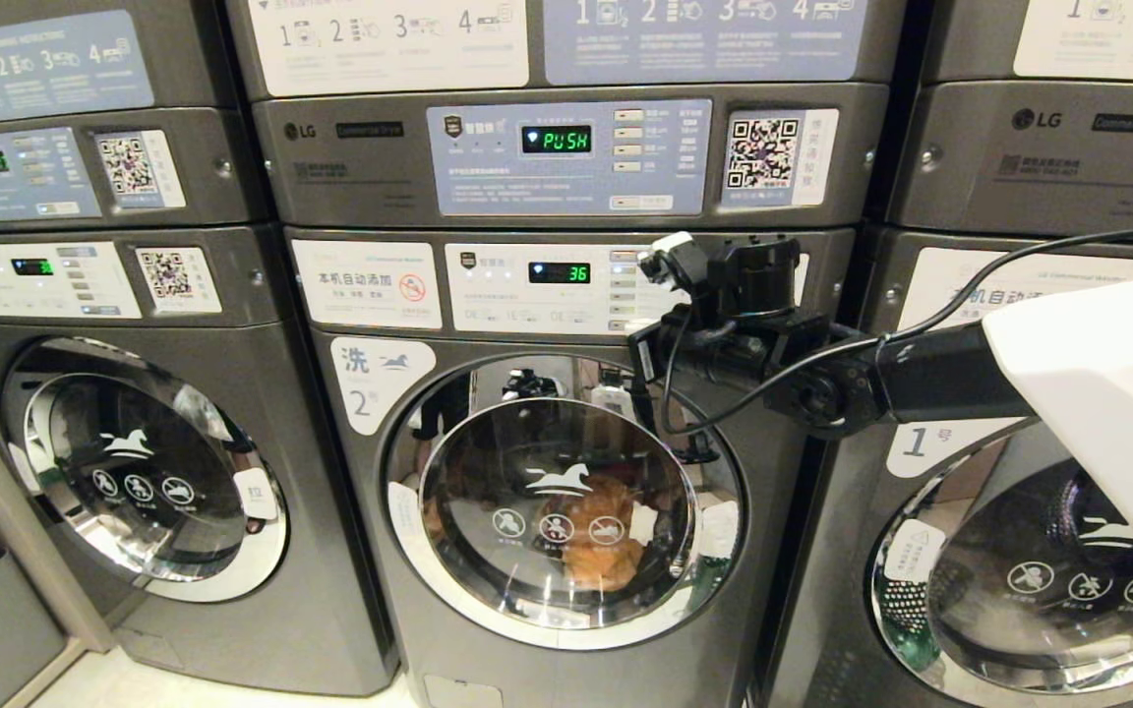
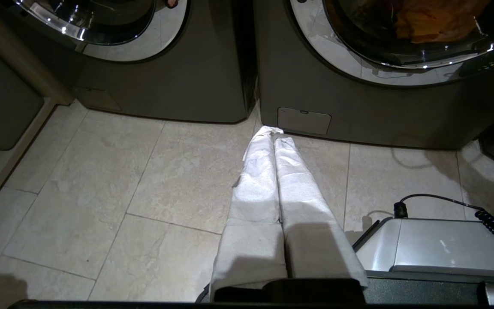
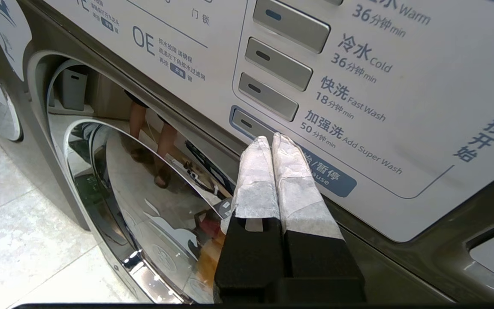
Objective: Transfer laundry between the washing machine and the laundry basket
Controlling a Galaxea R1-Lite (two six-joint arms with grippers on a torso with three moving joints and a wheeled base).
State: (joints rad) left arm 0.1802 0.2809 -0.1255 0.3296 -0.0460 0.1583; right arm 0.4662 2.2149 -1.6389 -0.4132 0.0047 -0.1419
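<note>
- Head view: washing machine [image 1: 566, 472] marked 2 sits centre frame, door shut; orange laundry [image 1: 598, 536] shows thru the glass at approx 6 o'clock of the door, partly masked by door icons & reflections. Machine 3 [image 1: 134, 472] at 9 o'clock, machine 1 [image 1: 1019, 551] at 3 o'clock, both cut by the frame edges. Dryer [image 1: 566, 157] stacked above, display reads PUSH; washer display [image 1: 559, 272] reads 36.
- Right arm [image 1: 921, 383] comes in from 3 o'clock, roughly level, white cover cut off at the edge; wrist block and cables hide the right end of the control panel [image 1: 527, 285]. Right pincer tips not visible here, behind the wrist.
- Left wrist view: left pincer [image 2: 272, 131] closed, white-wrapped fingers [image 2: 255, 180] pressed together, holding nothing, aimed down at the tiled floor [image 2: 144, 193] near the foot of the washing machine. Only the lower door rim & a scrap of orange laundry show at 1 o'clock. Robot base [image 2: 435, 244] w/ coiled cable at 4 o'clock. Faint green shape at the 3 o'clock edge, too cut off to ID.
- Right wrist view: right pincer [image 3: 272, 138] closed, empty; wrapped tips at the start/pause button [image 3: 328, 178], covering part of its label; contact can't be confirmed. Button column w/ Warm, Cold, Fast Wash, Add Super Wash labels runs toward 12 o'clock. Door glass at 8 o'clock shows some orange laundry & reflections, incl. a person's legs.
</note>
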